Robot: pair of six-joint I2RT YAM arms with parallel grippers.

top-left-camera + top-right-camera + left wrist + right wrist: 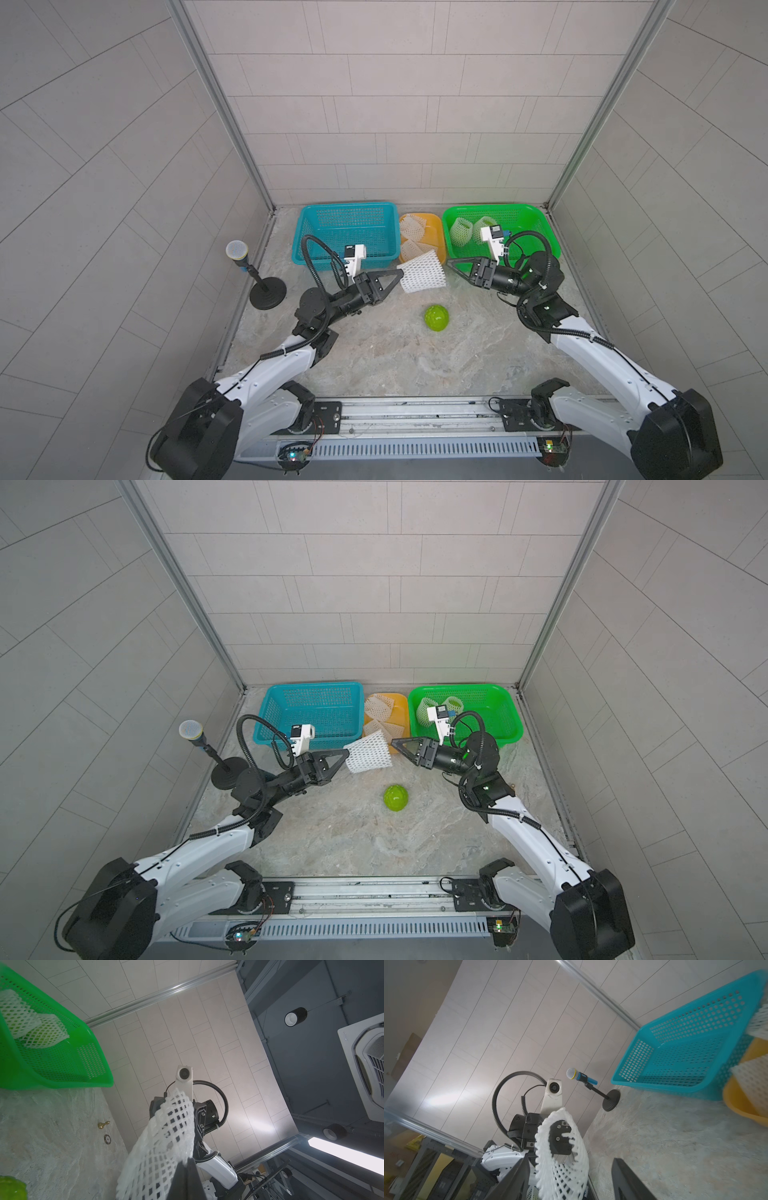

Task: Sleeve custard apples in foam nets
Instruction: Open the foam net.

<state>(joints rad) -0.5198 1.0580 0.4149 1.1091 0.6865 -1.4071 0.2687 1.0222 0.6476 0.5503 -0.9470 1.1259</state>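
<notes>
My left gripper (402, 272) (348, 751) is shut on one edge of a white foam net (422, 274) (369, 752), which hangs flared above the table. In the left wrist view the net (162, 1147) is pinched at my fingertips (188, 1159). My right gripper (446, 262) (392, 742) stands open at the net's far mouth. In the right wrist view the net (564, 1167) lies between my spread fingers (512, 1180) without being pinched. A bare green custard apple (436, 318) (395, 798) sits on the table in front of the net. Two netted custard apples (460, 230) lie in the green basket (540, 232).
A yellow bin (434, 220) holding spare foam nets (411, 226) stands between an empty blue basket (345, 208) and the green basket. A microphone on a black stand (268, 293) is at the left edge. Walls close in on three sides.
</notes>
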